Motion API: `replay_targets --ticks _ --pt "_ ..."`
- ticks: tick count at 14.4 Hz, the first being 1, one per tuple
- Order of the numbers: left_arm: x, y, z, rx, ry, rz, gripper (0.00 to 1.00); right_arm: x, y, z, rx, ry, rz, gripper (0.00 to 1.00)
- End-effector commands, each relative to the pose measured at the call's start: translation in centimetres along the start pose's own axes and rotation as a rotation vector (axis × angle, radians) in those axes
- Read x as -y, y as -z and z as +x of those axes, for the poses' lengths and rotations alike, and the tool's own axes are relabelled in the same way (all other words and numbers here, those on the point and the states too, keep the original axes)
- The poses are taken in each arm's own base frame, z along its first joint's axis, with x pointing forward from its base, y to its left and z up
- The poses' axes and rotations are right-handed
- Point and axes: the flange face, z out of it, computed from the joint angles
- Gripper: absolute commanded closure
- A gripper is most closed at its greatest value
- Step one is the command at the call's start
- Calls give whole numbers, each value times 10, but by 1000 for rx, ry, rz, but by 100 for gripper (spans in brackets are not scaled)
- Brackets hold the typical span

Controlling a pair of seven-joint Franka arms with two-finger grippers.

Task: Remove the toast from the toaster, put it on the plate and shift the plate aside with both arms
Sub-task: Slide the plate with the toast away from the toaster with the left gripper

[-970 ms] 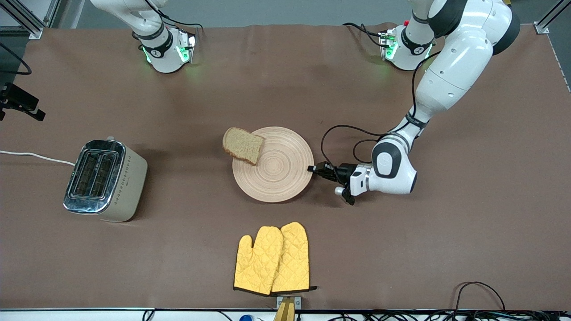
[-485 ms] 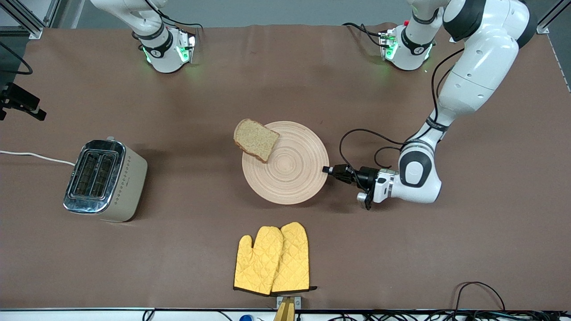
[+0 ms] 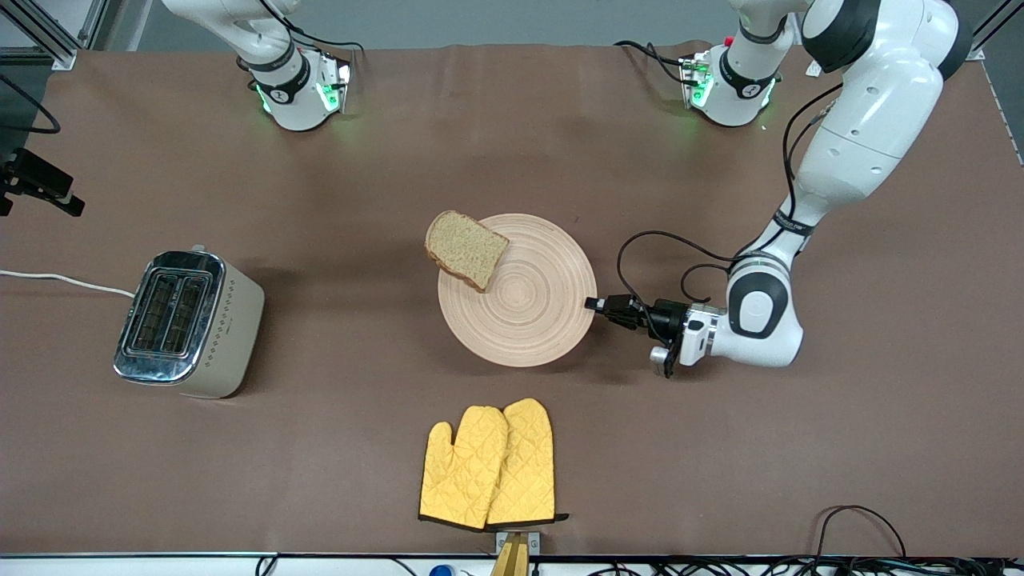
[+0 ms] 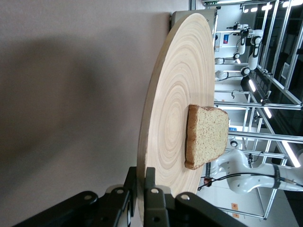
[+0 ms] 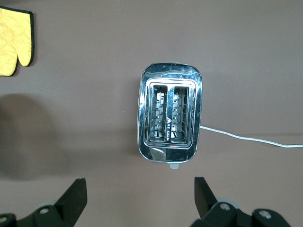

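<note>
One left claw (image 3: 593, 303) pinches the plate (image 3: 528, 320) rim above brown table (image 3: 800, 448).

Even overhead light, soft shadows, glare on the toaster (image 3: 164, 316).

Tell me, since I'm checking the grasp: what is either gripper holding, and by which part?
The left gripper is shut on the plate, pinching its rim at the edge toward the left arm's end. The right gripper is open over the toaster, holding nothing.
</note>
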Motion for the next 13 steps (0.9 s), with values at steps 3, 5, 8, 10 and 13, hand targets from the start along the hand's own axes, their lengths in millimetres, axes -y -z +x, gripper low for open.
replay_targets --ticks 3,5,8,10,13 --pt "-2 59 -7 -62 30 -55 100 0 2 -1 2 -12 -18 0" --pt "19 100 -20 -113 65 -69 100 1 3 0 -4 -11 -18 0" --pt "36 154 -40 -155 95 -126 100 2 3 0 -4 -9 -18 0" --pt "48 191 -55 -180 106 -111 100 1 3 0 -4 -11 -18 0" --pt "70 250 -82 -206 115 -36 100 2 3 0 -4 -9 -18 0"
